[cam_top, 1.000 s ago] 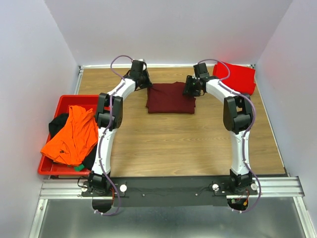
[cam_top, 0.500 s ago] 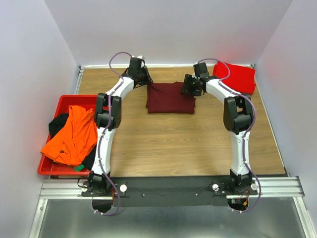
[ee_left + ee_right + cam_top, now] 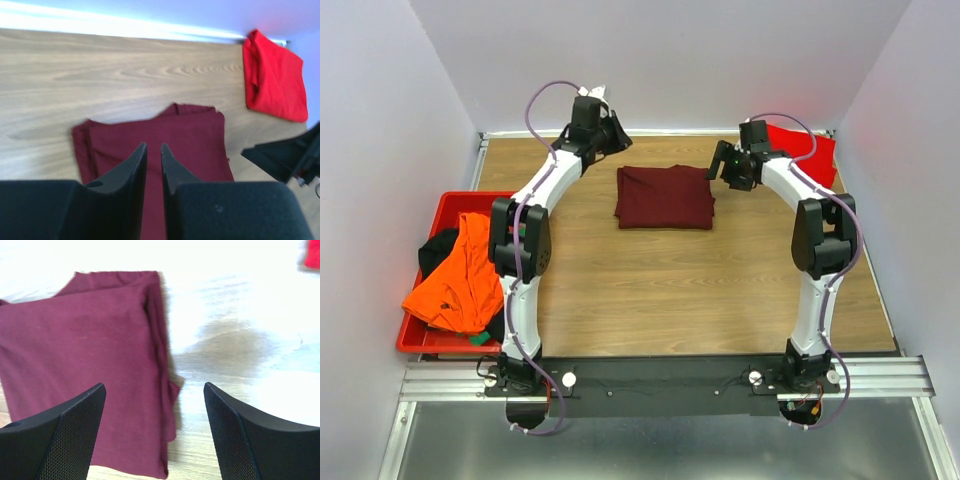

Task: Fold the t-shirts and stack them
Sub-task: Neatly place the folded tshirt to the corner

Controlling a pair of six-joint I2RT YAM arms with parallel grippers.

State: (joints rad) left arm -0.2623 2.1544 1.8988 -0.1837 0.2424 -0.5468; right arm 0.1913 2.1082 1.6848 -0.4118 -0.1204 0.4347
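maroon t-shirt [image 3: 665,197] lies folded flat on the far half of the table [image 3: 650,290], long axis left-right, neither pincer touching it. left gripper [image 3: 152,146] hovers above and beyond its far-left corner, jaws a narrow slit apart, nothing between them. right gripper [image 3: 154,386] hangs over the far-right edge, jaws wide, empty. red t-shirt [image 3: 807,155] sits folded in the far-right corner, well apart from the maroon one. my read for stacking: the red one lies to the right of the maroon, so the right arm is nearer to both. orange t-shirt [image 3: 465,270] and black t-shirt [image 3: 435,250] lie unfolded in the red tray [image 3: 450,205], left arm's side
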